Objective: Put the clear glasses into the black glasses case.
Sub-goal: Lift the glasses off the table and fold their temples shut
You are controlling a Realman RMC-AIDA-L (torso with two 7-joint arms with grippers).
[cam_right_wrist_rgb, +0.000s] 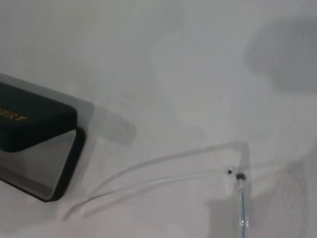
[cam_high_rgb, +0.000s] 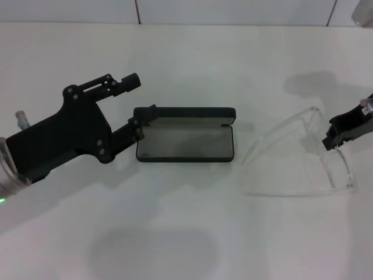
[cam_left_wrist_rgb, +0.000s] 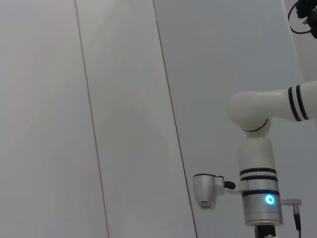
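Observation:
The black glasses case [cam_high_rgb: 185, 143] lies open at the table's middle, its grey lining up and its lid standing along the far side. My left gripper [cam_high_rgb: 139, 102] is open at the case's left end, and its nearer finger [cam_high_rgb: 137, 126] is at the case's corner. The clear glasses [cam_high_rgb: 303, 156] rest on the table right of the case, arms unfolded and pointing toward it. My right gripper [cam_high_rgb: 340, 135] is over the glasses' lens end at the right edge. The right wrist view shows the case [cam_right_wrist_rgb: 35, 118] with orange lettering and the glasses' arms [cam_right_wrist_rgb: 163, 169].
The white table [cam_high_rgb: 186, 233] has bare surface in front of the case and behind it. A white wall with panel seams runs along the back [cam_high_rgb: 233, 10]. The left wrist view shows only wall panels and a white arm segment [cam_left_wrist_rgb: 260, 188] with a blue light.

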